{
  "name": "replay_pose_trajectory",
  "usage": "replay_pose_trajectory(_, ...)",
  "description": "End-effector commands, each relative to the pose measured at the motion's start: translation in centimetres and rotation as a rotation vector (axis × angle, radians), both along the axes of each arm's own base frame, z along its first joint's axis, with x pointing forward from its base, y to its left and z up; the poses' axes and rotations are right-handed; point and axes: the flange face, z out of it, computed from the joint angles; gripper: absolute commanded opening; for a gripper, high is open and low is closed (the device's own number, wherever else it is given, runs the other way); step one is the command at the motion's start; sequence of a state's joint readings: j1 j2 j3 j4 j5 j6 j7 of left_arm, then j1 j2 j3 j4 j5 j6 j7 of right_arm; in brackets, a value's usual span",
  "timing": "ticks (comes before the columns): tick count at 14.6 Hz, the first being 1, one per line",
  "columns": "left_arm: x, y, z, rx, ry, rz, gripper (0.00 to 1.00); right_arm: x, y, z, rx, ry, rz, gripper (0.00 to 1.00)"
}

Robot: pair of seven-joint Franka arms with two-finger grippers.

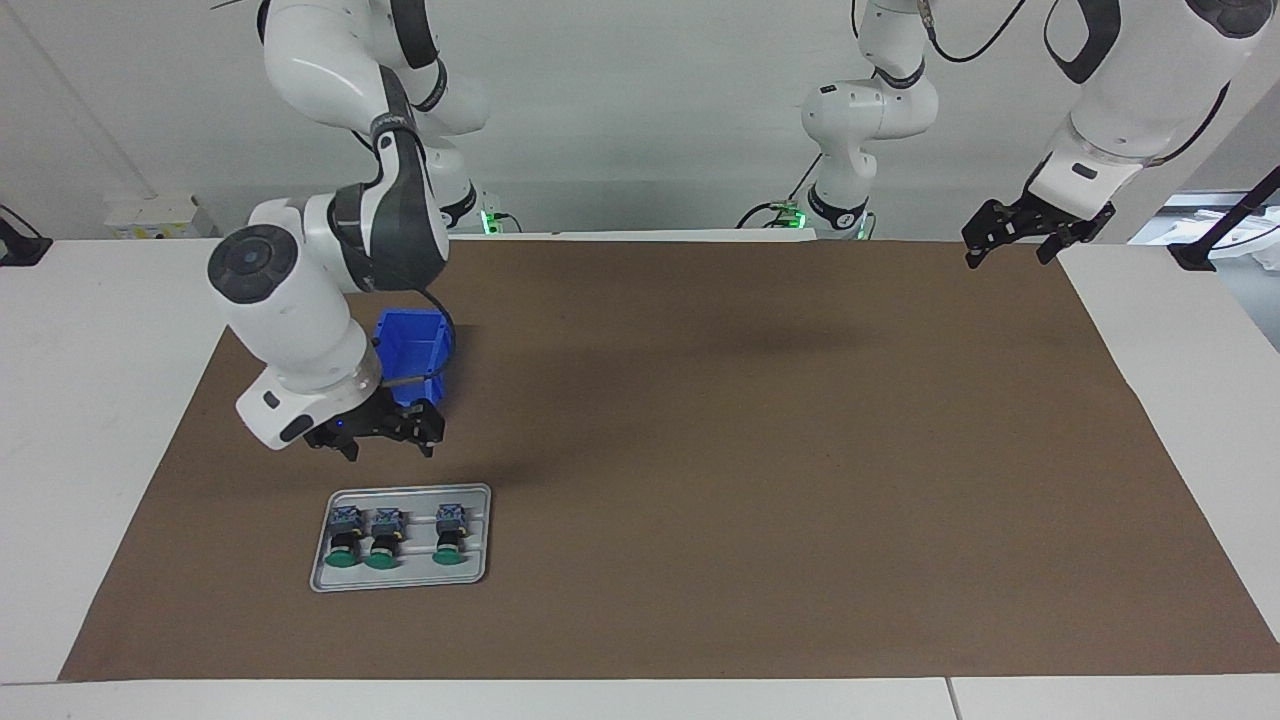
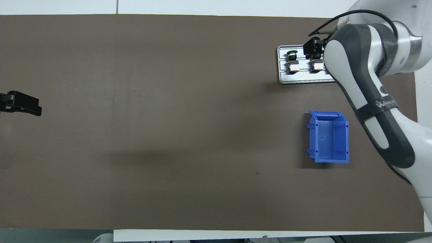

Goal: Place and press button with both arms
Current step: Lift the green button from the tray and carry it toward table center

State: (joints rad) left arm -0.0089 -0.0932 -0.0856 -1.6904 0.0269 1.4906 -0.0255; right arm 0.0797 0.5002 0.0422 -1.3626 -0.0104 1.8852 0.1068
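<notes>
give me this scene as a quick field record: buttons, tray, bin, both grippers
buttons: three green-capped push-button switches lying in a row in the tray
tray: flat grey metal tray, toward the right arm's end
bin: blue plastic bin, empty, nearer to the robots than the tray
right gripper: open, raised by the tray, holding nothing
left gripper: open, waiting at the mat's edge

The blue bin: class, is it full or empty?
Empty. The overhead view looks straight into the blue bin and shows only its bare blue floor and walls.
</notes>
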Motion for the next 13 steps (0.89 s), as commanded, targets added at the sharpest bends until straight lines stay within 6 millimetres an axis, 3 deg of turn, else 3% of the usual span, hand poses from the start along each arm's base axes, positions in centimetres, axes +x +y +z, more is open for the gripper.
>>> replay_pose_trajectory(1, -0.8, 0.4, 0.2, 0.015, -0.004, 0.004, 1.00, 0.5, 0.9, -2.9, 0.021, -0.012, -0.010, 0.99)
replay_pose_trajectory(7, -0.8, 0.4, 0.1, 0.015, 0.000, 0.004, 1.00, -0.1, 1.9, -9.1, 0.025, -0.040, 0.005, 0.97)
replay_pose_trajectory(13, -0.8, 0.1, 0.2, 0.014, -0.005, -0.003, 1.00, 0.1, 2.8, -12.0, 0.028, -0.069, 0.020, 0.93)
